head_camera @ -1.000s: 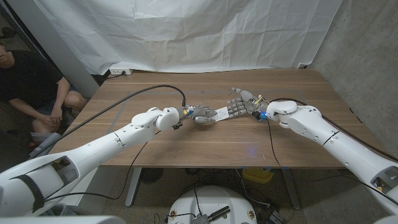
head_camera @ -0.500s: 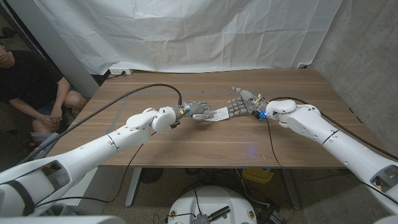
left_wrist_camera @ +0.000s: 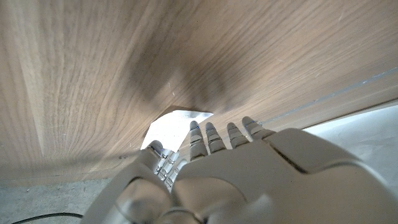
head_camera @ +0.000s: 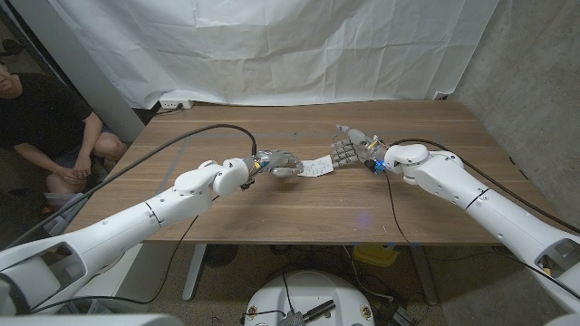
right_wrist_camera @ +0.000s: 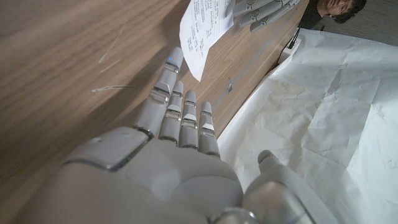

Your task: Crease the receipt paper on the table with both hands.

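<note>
A small white printed receipt (head_camera: 315,167) lies near the middle of the wooden table (head_camera: 299,213), between my two hands. My left hand (head_camera: 279,163) has its fingers curled over the receipt's left end and seems to pinch it against the thumb; the paper (left_wrist_camera: 177,124) pokes out beyond the fingertips. In the right wrist view those left fingers (right_wrist_camera: 261,9) sit on the far end of the receipt (right_wrist_camera: 202,31). My right hand (head_camera: 347,150) stands just right of the paper with straight, spread fingers. It holds nothing, and its fingertips (right_wrist_camera: 176,57) stop just short of the paper's edge.
A person (head_camera: 36,109) in a black shirt sits at the far left beside the table. A dark cable (head_camera: 181,145) arcs over the table along my left arm. A white cloth backdrop (head_camera: 272,45) hangs behind the table's far edge.
My left hand has drawn back to the left, taking the receipt a little with it. My right hand has come off the paper's right end and pulled slightly back.
</note>
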